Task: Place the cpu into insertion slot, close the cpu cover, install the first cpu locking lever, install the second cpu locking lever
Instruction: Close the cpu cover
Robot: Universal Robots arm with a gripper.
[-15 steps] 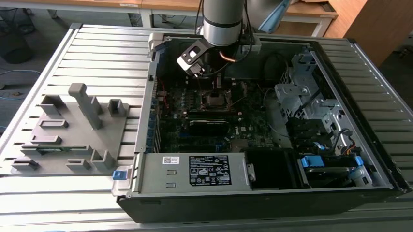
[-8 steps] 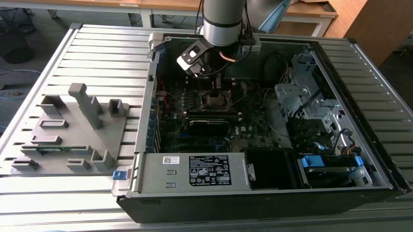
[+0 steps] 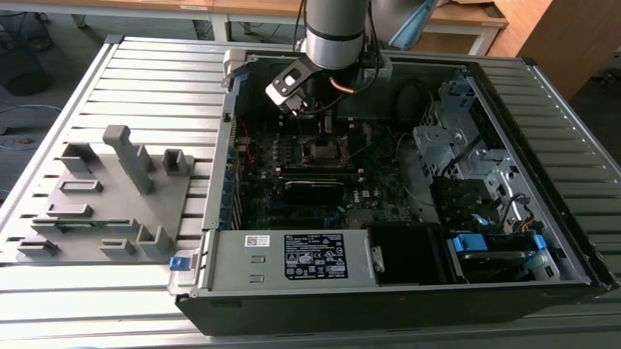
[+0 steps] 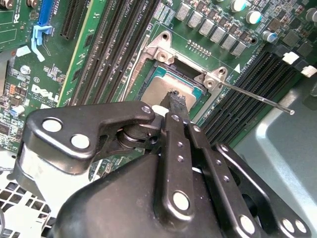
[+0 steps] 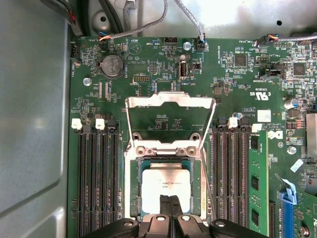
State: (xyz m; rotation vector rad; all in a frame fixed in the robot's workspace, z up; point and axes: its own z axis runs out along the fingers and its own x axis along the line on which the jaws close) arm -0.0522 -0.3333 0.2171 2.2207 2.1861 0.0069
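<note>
Item: cpu, silver-grey top, lying flat in the insertion slot on the green motherboard. Cpu cover: swung up and open, hinged just beside the slot. Locking lever: wire rod standing free of the socket. Gripper: fingers together, nothing between them, tips over the chip's near edge. Risk: downward pressure or sideways drag from the tips could skew the chip on its contacts; the free lever may snag.

A grey slatted metal table fills the foreground. Behind it stand light wooden desks and, at the exterior view's right, a wooden cabinet. A black wire wastebasket sits on the grey floor at its left.
</note>
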